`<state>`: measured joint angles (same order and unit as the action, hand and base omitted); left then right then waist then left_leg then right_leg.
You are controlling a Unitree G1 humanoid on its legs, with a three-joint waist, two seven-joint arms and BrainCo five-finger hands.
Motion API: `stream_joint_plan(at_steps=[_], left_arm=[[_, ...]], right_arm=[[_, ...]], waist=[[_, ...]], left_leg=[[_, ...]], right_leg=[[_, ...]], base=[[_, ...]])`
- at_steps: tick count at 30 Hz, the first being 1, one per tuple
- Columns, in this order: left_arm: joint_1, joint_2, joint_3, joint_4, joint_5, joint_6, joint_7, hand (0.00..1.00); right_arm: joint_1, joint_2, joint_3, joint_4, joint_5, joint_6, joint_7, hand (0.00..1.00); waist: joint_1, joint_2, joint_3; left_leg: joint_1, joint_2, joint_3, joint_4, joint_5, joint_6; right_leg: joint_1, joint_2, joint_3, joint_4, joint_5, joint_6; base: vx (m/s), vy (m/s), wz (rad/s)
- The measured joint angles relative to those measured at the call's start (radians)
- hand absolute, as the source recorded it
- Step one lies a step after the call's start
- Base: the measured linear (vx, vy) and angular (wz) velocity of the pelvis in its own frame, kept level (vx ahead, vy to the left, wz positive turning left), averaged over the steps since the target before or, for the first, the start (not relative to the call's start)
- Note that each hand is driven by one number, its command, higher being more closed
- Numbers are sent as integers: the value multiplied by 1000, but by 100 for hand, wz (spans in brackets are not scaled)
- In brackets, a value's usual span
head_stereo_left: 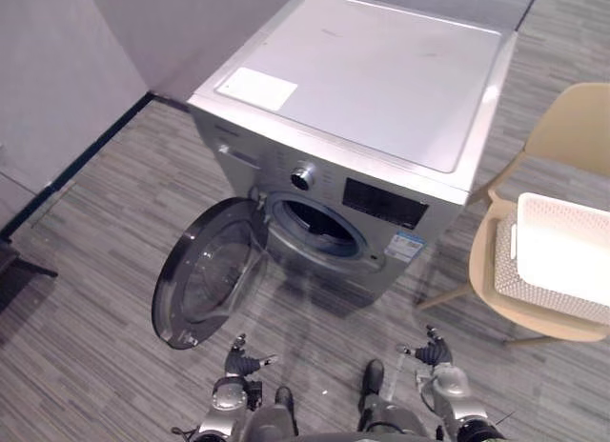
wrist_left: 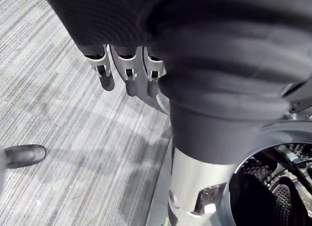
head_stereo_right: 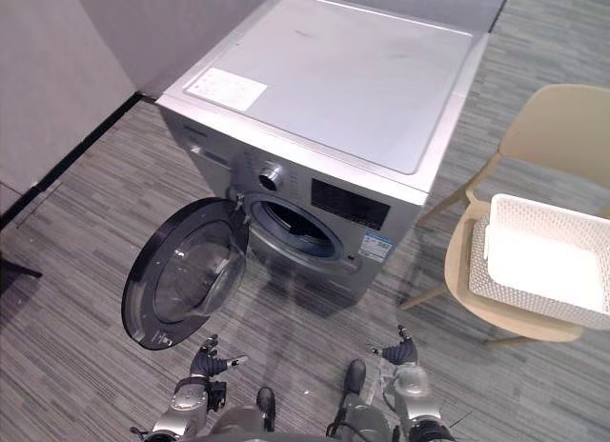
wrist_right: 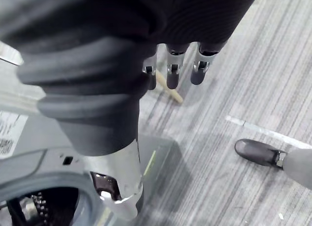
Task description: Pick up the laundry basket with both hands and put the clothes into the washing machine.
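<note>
We have both hands down low over the striped grey floor [head_stereo_left: 95, 299], and both are released. The left hand [head_stereo_left: 240, 363] hangs with its fingers [wrist_left: 127, 76] straight and loose, nothing in its grasp. It is the same for the right hand [head_stereo_left: 437, 352], its fingers [wrist_right: 172, 73] relaxed and pointing at the floor.

Straight ahead of the two hands stands the silver washing machine [head_stereo_left: 367, 90]. Its round door [head_stereo_left: 212, 271] is swung wide open, just ahead of the left hand. The dark drum opening [head_stereo_left: 319, 228] lies ahead, between the two hands.

The white laundry basket [head_stereo_left: 505, 266] sits ahead of the right hand and out to its right, well apart from it, on the seat of a tan chair [head_stereo_left: 572, 128]. We cannot tell what lies inside the basket.
</note>
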<state>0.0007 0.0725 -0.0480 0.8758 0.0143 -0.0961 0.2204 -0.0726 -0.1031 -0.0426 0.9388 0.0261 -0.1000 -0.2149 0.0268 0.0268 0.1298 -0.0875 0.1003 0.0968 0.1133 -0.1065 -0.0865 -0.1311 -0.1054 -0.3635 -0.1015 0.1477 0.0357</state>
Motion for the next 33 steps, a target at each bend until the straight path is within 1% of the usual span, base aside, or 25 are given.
stream_joint_plan(at_steps=[2,3,5,7,8,9,11,12,13,15,17,18,19,20,21,22,23,24,25,26,28,29,30,31,33], left_arm=[[10,4,-3,-10,1,1,4,0],[37,7,-3,-56,3,3,7,0],[64,17,-2,-182,19,2,22,0],[68,33,1,-310,29,-4,27,0],[67,45,17,-391,38,-16,29,0],[65,54,27,-428,37,-29,34,0],[36,80,103,-522,33,-69,61,0],[23,88,122,-532,26,-78,73,0],[-13,114,171,-536,-8,-94,99,0],[-44,142,220,-536,-35,-101,126,0],[-96,202,276,-516,-51,-106,182,0],[-102,211,282,-509,-51,-106,187,0],[-127,251,302,-469,-41,-102,206,0],[-158,299,317,-418,-27,-87,221,0],[-176,325,327,-389,-17,-83,224,0],[-203,367,337,-344,-6,-76,230,0],[-242,424,337,-288,-1,-66,230,0],[-308,499,332,-172,-1,-53,214,0],[-326,514,323,-118,-1,-37,200,0],[-339,514,309,-87,0,-27,186,0],[-352,511,247,-52,4,-20,145,0],[-364,505,235,-38,7,-20,134,0],[-387,482,236,-24,4,-28,123,0],[-394,476,234,-16,5,-29,112,0],[-395,469,193,25,7,-27,83,0]], right_arm=[[11,19,1,3,0,0,-1,0],[22,29,7,2,-1,-1,-1,0],[25,36,9,1,-2,-1,-1,0],[26,35,12,-1,-2,-1,-2,0],[26,35,13,-2,-2,-1,-2,0],[26,34,13,-2,-2,-1,-2,0],[29,25,12,-1,-2,0,-1,0],[30,22,12,1,-2,0,-1,0],[27,14,11,12,-3,1,-1,0],[19,11,12,25,-3,4,-1,0],[3,6,12,30,-3,20,-1,0],[1,6,12,30,-2,22,-1,0],[-6,7,14,30,-3,24,-1,0],[-14,7,17,30,-2,24,-2,0],[-19,7,21,30,-2,24,-2,0],[-26,9,23,30,-2,24,-2,0],[-35,10,23,30,-2,23,-4,0],[-62,10,22,47,-1,23,-6,0],[-79,9,20,61,0,23,-11,0],[-81,9,19,64,0,23,-23,0],[-92,13,19,66,1,19,-31,0],[-95,14,16,66,1,19,-32,0],[-96,14,5,67,3,20,-39,0],[-96,15,1,68,3,21,-43,0],[-107,19,1,67,3,21,-43,0]], waist=[[-3,-2,-6],[-2,-6,-31],[-4,-8,-52],[-5,-7,-54],[-8,-7,-54],[-8,-7,-54],[-11,-5,-56],[-10,-5,-56],[-9,-5,-56],[-10,-6,-57],[-8,-7,-57],[-8,-7,-56],[-7,-10,-55],[-4,-18,-52],[-2,-25,-48],[3,-39,-44],[14,-61,-41],[21,-106,-11],[24,-122,5],[24,-128,20],[30,-148,43],[35,-152,50],[45,-154,57],[45,-153,64],[46,-152,88]], left_leg=[[32,-17,-15,-4,1,1],[38,-25,-15,-15,3,6],[44,-35,-17,-38,6,10],[46,-39,-20,-45,11,16],[47,-40,-27,-48,11,16],[48,-40,-30,-51,12,15],[62,-43,-41,-80,28,11],[68,-43,-44,-83,31,10],[76,-37,-52,-84,33,10],[85,-31,-58,-88,33,10],[83,-29,-67,-100,40,13],[83,-29,-67,-101,40,13],[83,-30,-67,-102,40,13],[81,-30,-65,-104,40,13],[76,-30,-64,-105,41,15],[60,-31,-64,-104,45,14],[27,-31,-64,-105,54,11],[-22,-29,-68,-94,66,8],[-38,-29,-68,-85,67,7],[-45,-29,-70,-77,67,7],[-78,-30,-70,-68,67,7],[-92,-29,-70,-63,67,7],[-123,-30,-72,-51,67,8],[-141,-31,-76,-40,67,8],[-147,-29,-74,-34,67,7]], right_leg=[[40,-15,-14,-1,4,9],[46,-22,-14,-3,5,11],[48,-32,-16,-3,7,17],[48,-35,-16,-3,7,18],[48,-35,-17,-3,7,18],[48,-34,-18,-3,7,19],[51,-29,-23,-3,6,19],[55,-27,-25,-2,5,19],[66,-21,-34,0,2,16],[75,-14,-43,0,1,15],[73,-12,-49,0,2,15],[72,-12,-48,0,2,15],[71,-12,-48,0,2,15],[67,-12,-46,-1,2,15],[62,-12,-45,-1,2,15],[46,-12,-42,-2,2,14],[13,-11,-40,-1,6,10],[-39,-8,-38,0,17,-5],[-50,-8,-39,0,18,-7],[-51,-8,-40,0,20,-9],[-79,-8,-39,1,24,-15],[-90,-8,-38,1,29,-21],[-114,-9,-37,1,34,-24],[-125,-10,-37,1,35,-24],[-130,-9,-32,1,37,-27]], base=[[-42,142,26],[-59,109,9],[-40,86,5],[-3,21,1],[0,0,0],[0,0,0],[52,-2,6],[86,0,10],[80,-3,10],[84,-17,10],[74,-4,12],[47,14,4],[0,0,0],[21,18,-3],[-6,9,-4],[0,0,0],[0,0,0],[2,-26,4],[9,-23,10],[-9,1,8],[-8,3,3],[-35,14,0],[-31,13,6],[-20,9,8],[-24,4,-3]])
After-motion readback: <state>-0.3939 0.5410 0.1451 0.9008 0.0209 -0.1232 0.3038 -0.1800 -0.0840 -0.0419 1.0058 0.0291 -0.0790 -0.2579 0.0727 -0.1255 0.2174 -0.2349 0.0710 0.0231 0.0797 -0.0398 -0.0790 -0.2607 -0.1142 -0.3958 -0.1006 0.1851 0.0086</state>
